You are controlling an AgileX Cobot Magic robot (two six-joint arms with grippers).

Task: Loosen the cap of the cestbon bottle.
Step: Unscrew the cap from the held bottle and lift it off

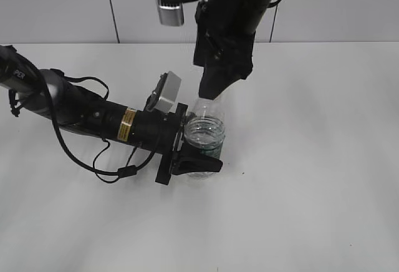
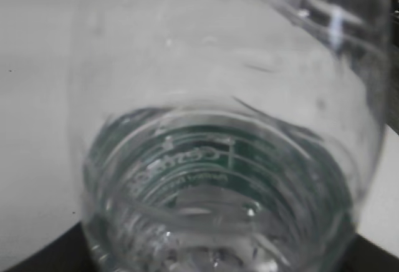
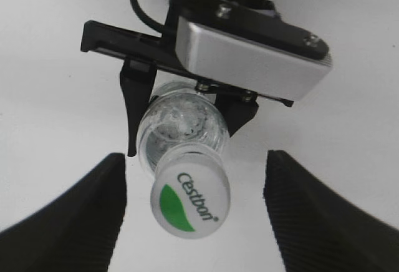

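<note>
The cestbon bottle (image 1: 204, 136) stands on the white table, clear with a green label band low on its body. My left gripper (image 1: 204, 156) comes in from the left and is shut on its lower body; in the left wrist view the bottle (image 2: 212, 160) fills the picture. The white cap (image 3: 190, 200), with a green patch and "Cestbon" print, is on the neck. My right gripper (image 3: 194, 213) hangs over it from above, open. Its fingers (image 3: 68, 219) stand well apart on either side of the cap without touching it. The exterior view has the right gripper (image 1: 212, 94) hiding the cap.
The left arm (image 1: 93, 116) and its cables lie across the left half of the white table (image 1: 312, 160). A grey wall (image 1: 349, 4) runs behind the table's far edge.
</note>
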